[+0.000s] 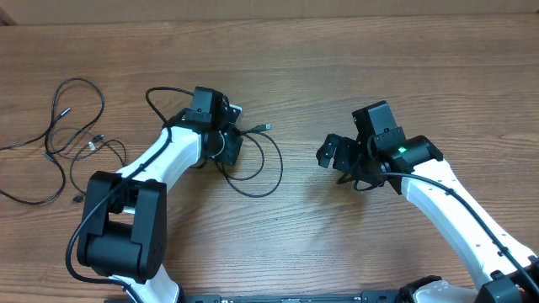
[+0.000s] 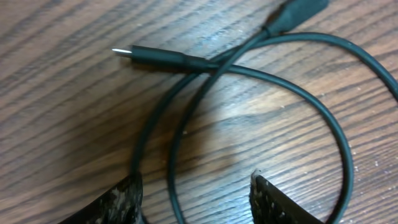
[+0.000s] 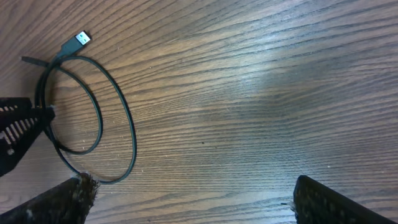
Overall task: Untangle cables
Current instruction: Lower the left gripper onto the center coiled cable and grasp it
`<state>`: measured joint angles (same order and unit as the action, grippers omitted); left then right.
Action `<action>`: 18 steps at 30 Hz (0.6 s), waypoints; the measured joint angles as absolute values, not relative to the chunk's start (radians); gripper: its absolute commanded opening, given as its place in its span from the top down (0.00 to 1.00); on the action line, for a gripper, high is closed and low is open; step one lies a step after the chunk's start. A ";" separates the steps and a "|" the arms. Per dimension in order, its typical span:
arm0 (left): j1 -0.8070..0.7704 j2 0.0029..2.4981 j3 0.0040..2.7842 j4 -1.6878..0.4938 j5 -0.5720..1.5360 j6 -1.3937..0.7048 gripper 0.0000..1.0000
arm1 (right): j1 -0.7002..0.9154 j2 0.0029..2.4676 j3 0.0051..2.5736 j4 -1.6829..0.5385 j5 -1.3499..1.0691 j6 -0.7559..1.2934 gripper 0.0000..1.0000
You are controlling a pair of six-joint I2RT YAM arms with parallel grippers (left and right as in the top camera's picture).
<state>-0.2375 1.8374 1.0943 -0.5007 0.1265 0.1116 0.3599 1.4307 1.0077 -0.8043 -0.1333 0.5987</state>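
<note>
A black looped cable (image 1: 275, 172) lies at the table's middle, its silver-tipped plug (image 1: 265, 127) pointing right. My left gripper (image 1: 231, 145) is low over the loop's left side. In the left wrist view the gripper (image 2: 196, 200) is open and two strands of the cable (image 2: 171, 168) run between its fingers; the plug (image 2: 134, 52) lies ahead. My right gripper (image 1: 331, 153) is open and empty to the right of the loop. The right wrist view shows its gripper (image 3: 193, 194) over bare wood, with the loop (image 3: 127, 134) and plug (image 3: 77, 41) at the left. A tangle of thin cables (image 1: 63, 126) lies at the far left.
The wooden table (image 1: 337, 76) fills the views. The left arm's white link (image 1: 173, 156) lies between the far-left tangle and the looped cable. The left gripper's black finger (image 3: 15, 134) shows at the left edge of the right wrist view.
</note>
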 measured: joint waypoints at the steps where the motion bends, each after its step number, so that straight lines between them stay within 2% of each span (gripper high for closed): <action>1: -0.242 1.837 1.093 -0.501 0.126 0.112 0.45 | 0.360 1.431 1.008 -0.804 -0.133 0.599 0.00; 13: -0.249 1.866 1.090 -0.498 0.123 0.111 0.45 | 0.360 1.431 1.008 -0.804 -0.134 0.599 0.00; 16: -0.249 1.867 1.090 -0.497 0.122 0.111 0.53 | 0.360 1.431 1.008 -0.804 -0.134 0.599 0.00; 17: -0.249 1.867 1.090 -0.497 0.122 0.112 0.64 | 0.360 1.431 1.008 -0.804 -0.133 0.599 0.00; 18: -0.249 1.867 1.090 -0.497 0.122 0.110 0.68 | 0.360 1.431 1.008 -0.804 -0.133 0.599 0.00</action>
<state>-0.2493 1.8668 1.0904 -0.4969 0.1223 0.1101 0.3599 1.4307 1.0077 -0.8040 -0.1333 0.5987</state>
